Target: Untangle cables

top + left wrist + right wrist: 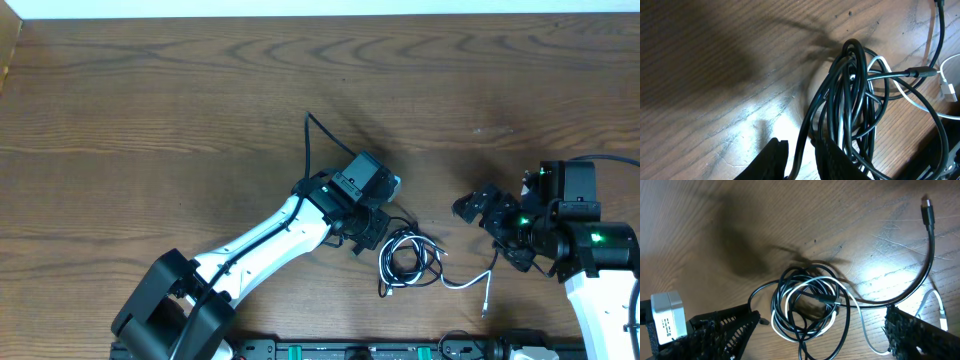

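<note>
On the wooden table (150, 90), the left gripper (801, 152) is sitting low at the left edge of the tangle. Its jaws are standing narrow with one black strand running between them, and I cannot tell whether they are actually pinching it. Just to its right, the black cable (405, 258) is lying coiled on the near side, with the white cable (468, 283) threading through its loops and trailing out rightward. Further right, the right gripper (495, 230) is hovering wide open, holding nothing. The risk is that pulling one strand while nothing is anchoring the rest would drag the whole coil along or cinch the knot tighter. No container is showing anywhere.
</note>
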Controlling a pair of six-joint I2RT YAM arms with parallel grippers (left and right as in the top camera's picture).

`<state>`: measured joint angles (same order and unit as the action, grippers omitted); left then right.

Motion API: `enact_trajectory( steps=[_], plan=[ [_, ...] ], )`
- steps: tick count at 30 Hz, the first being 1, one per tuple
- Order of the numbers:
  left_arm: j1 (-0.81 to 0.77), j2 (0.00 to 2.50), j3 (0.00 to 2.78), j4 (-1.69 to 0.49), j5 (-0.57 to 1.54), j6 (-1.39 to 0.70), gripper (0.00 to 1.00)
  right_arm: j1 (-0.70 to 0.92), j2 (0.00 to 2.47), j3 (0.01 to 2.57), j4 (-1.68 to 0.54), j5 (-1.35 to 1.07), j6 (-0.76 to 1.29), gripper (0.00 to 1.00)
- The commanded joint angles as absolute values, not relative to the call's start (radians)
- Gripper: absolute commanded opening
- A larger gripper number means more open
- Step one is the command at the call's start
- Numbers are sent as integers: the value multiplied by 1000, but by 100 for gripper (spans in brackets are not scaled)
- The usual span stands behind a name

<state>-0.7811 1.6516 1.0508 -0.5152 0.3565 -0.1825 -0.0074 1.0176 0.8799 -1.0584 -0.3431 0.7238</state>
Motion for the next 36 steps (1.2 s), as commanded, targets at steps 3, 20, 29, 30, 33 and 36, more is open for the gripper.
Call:
enact_trajectory(
  steps=[3, 20, 29, 30, 33, 36],
  plan=[
    [-780, 1655, 1051, -499, 346, -174, 26, -12, 1008, 887, -1059, -339, 725, 99],
    [-638, 1651, 1052, -432, 409, -204, 25, -12, 1008, 887, -1059, -339, 725, 99],
    [-588, 1554, 1052, -437, 540, -127, 66, -12, 1008, 887, -1058, -338, 724, 99],
    [-593, 1540, 1052, -443, 538, -115, 70, -12, 1008, 887, -1049, -339, 724, 99],
    [-620, 1510, 1052, -484, 508, -64, 80, -12, 1008, 887, -995, -334, 725, 99],
    [-659, 1509, 1051, -539, 418, -64, 80, -12, 1008, 887, -970, -321, 726, 99]
  ],
)
